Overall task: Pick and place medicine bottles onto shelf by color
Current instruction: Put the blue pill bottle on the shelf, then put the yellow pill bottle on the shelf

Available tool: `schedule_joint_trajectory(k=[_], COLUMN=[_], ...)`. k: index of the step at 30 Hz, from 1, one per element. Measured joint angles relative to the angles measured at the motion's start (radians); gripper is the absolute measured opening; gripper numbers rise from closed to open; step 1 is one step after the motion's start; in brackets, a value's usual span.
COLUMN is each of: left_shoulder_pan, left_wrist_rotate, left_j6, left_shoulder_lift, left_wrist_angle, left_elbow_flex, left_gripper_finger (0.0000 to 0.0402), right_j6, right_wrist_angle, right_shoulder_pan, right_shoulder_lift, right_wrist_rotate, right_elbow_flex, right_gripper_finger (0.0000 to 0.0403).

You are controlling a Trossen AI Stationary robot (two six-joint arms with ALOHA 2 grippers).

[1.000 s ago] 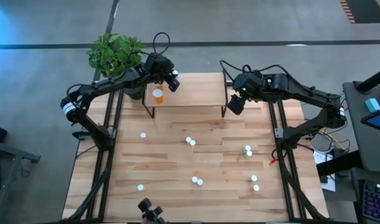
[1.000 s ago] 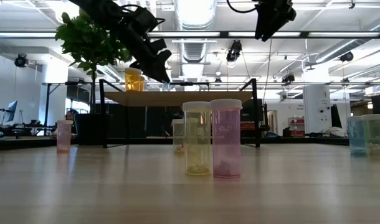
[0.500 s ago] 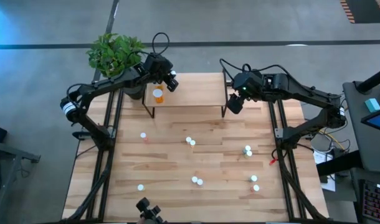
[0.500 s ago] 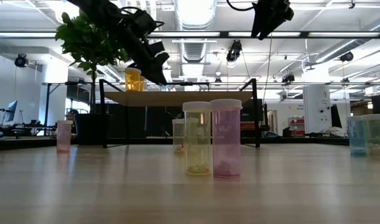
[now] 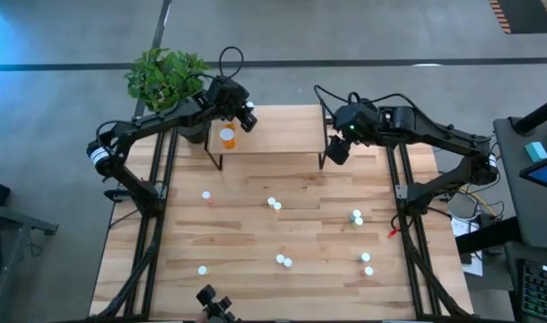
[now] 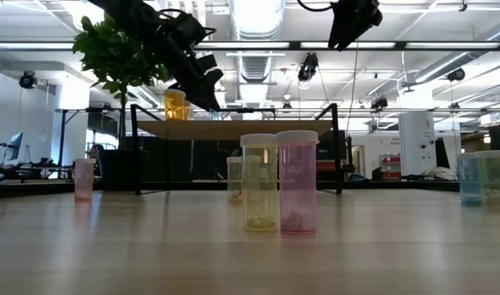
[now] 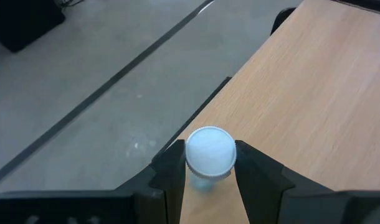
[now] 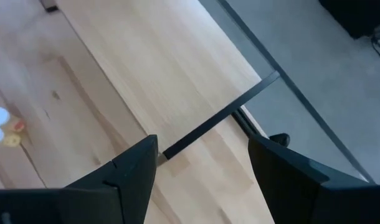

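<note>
Left hand [image 7: 210, 171] grips a white-capped, seemingly teal bottle [image 7: 210, 152] above the shelf [image 7: 314, 93].

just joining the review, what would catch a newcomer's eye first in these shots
First, the left gripper over the back left corner of the small light-wood shelf on thin black legs, its fingers closed on a small white-capped bottle, beside a larger orange white-capped bottle standing on the shelf. Next, the yellow-green and pink bottles standing together closest to the low camera. The right gripper hangs open above the shelf's right end.
</note>
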Motion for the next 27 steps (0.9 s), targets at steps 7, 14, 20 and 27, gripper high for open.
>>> schedule_joint_trajectory(k=[7, 14, 20, 27], left_shoulder_pan=[0.0, 0.0, -0.008, -0.047], left_wrist_rotate=[0.0, 0.0, 0.004, 0.026], left_j6=[-0.005, -0.005, 0.003, -0.069], left_shoulder_lift=[0.0, 0.0, -0.051, -0.154], left_wrist_angle=[-0.001, -0.001, 0.002, 0.038], left_elbow_flex=[0.004, 0.01, 0.054, 0.079], left_gripper_finger=[0.0138, 0.0196, 0.0212, 0.0213], right_j6=[-0.008, -0.026, 0.005, 0.037], right_wrist_angle=[-0.004, -0.006, -0.078, 0.036], right_shoulder_pan=[0.0, 0.0, 0.0, 0.0], right_shoulder_lift=[0.0, 0.0, 0.0, -0.11], right_wrist_rotate=[0.0, 0.001, 0.001, -0.149], right_elbow_flex=[0.0, 0.0, -0.002, -0.119], right_gripper_finger=[0.0242, 0.0242, 0.0242, 0.0242])
